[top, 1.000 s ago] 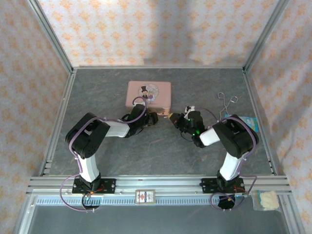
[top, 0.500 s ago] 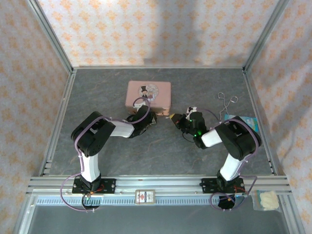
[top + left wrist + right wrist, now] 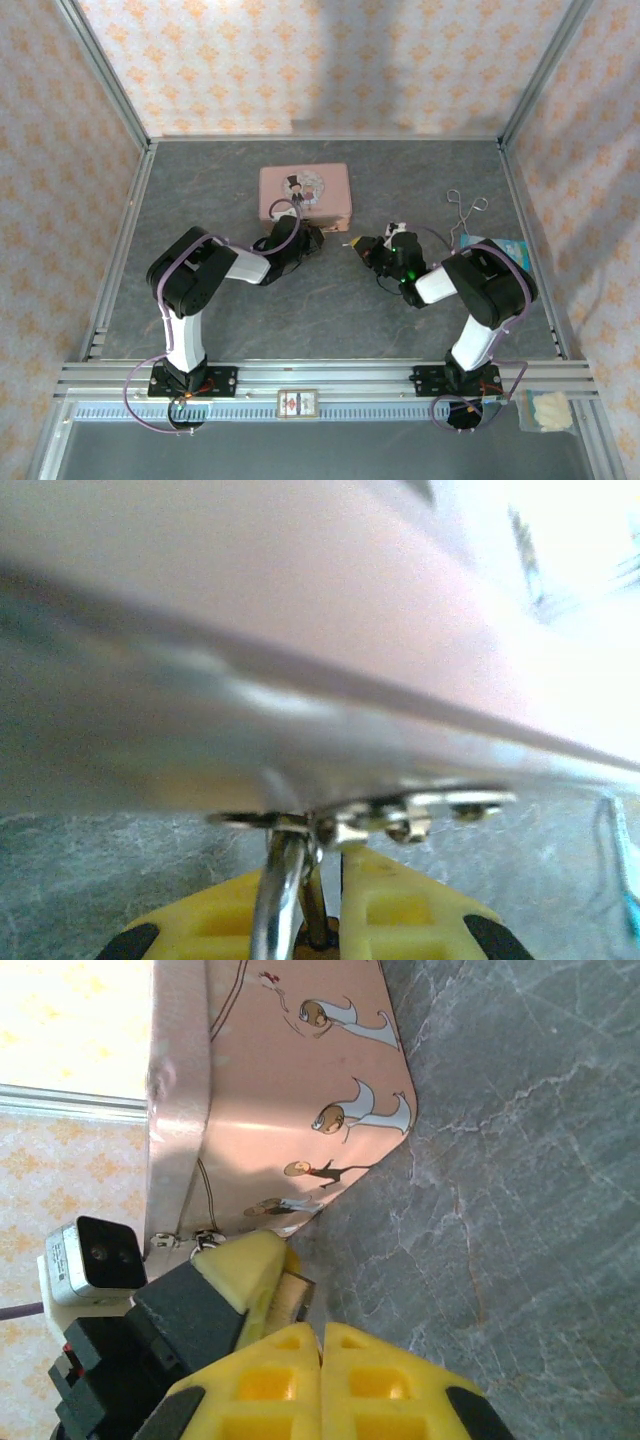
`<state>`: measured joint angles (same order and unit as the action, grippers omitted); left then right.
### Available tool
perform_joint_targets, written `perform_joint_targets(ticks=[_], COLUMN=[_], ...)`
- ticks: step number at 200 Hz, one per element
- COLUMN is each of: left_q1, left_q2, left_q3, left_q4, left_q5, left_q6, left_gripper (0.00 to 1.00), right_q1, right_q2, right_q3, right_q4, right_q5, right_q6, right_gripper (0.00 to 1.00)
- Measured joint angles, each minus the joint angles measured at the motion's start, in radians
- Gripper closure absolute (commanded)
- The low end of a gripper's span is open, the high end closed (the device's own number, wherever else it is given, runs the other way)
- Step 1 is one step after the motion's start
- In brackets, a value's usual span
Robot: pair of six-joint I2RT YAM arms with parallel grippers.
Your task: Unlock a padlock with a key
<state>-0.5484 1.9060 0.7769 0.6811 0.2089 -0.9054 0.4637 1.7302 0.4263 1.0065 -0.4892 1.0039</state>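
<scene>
The padlock [image 3: 277, 880] is tiny, with a silvery shackle and a brass body. It hangs from the small metal clasp [image 3: 400, 818] on the front wall of the pink tin [image 3: 305, 193]. My left gripper [image 3: 315, 880] is shut on it, its yellow fingers [image 3: 395, 910] pressed to either side. In the top view the left gripper [image 3: 315, 240] sits at the tin's front right corner. My right gripper [image 3: 352, 243] faces it from the right, a short gap away. Its fingers [image 3: 321, 1332] are shut tight, just short of the padlock's brass body [image 3: 296, 1298]. The key's tip sticks out from them.
A silvery twin-looped wire tool [image 3: 466, 204] lies at the right of the grey mat, with a blue packet [image 3: 505, 250] below it. A small card [image 3: 297, 403] and a clear bag [image 3: 545, 410] rest on the front rail. Metal frame posts edge the mat.
My left gripper's fingers have closed in on the padlock, and the left arm has shifted slightly toward the tin. The right gripper has barely moved.
</scene>
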Motion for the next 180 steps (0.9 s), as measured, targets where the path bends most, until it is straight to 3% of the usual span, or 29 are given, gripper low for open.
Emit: perform_joint_targets(ticks=[83,180], left_q1=[0.042,0.043], left_q2=[0.001,0.002], left_q3=[-0.1,-0.119], left_q4=[0.409,0.486], left_q5=[0.11,0.128], left_q6=[-0.284,-0.363], left_gripper=[1.0,1.0], right_q1=[0.039,0.079], right_q2=[0.119,0.187], right_q3=[-0.014,0.03], right_q4=[0.237,0.461], right_q5=[-0.034,-0.006], right_q6=[0.18,0.308], right_gripper=[1.0,1.0])
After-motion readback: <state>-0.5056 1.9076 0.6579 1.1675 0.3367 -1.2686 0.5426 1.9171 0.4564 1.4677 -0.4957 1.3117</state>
